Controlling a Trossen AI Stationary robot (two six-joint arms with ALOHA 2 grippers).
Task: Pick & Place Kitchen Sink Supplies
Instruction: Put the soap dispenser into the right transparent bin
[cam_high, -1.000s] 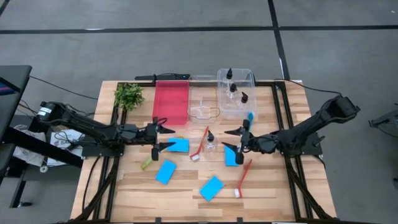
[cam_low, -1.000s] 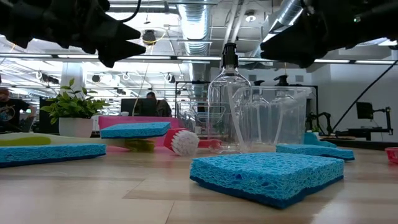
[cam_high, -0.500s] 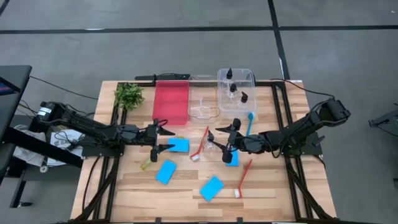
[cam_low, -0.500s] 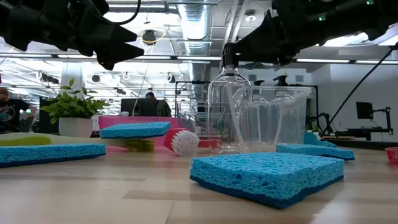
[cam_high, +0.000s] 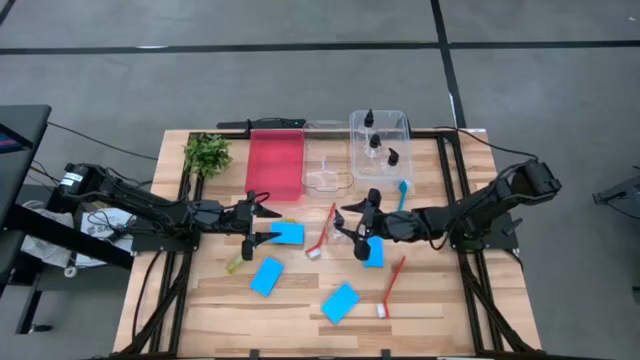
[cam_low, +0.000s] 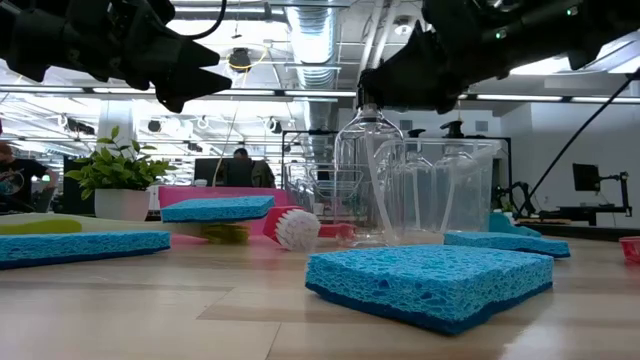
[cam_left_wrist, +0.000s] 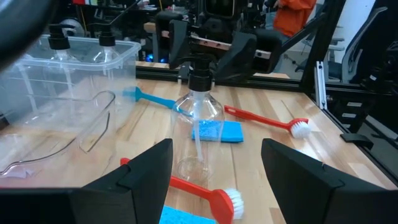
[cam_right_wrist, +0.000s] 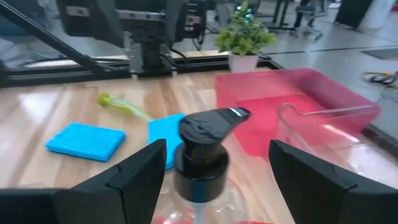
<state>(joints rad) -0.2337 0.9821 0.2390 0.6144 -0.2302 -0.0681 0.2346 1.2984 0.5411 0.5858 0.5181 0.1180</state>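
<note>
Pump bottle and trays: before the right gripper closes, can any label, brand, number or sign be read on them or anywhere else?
None can be read.
Clear pump bottle: no label; black pump head is unmarked.
Red tray and clear trays: no print visible.
Blue sponges and brushes: plain.
Background room gear: any markings are too small or blurred to read.

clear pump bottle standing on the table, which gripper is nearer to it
Right. The right gripper is open around the clear pump bottle; the left gripper hovers farther off, above a blue sponge.
</note>
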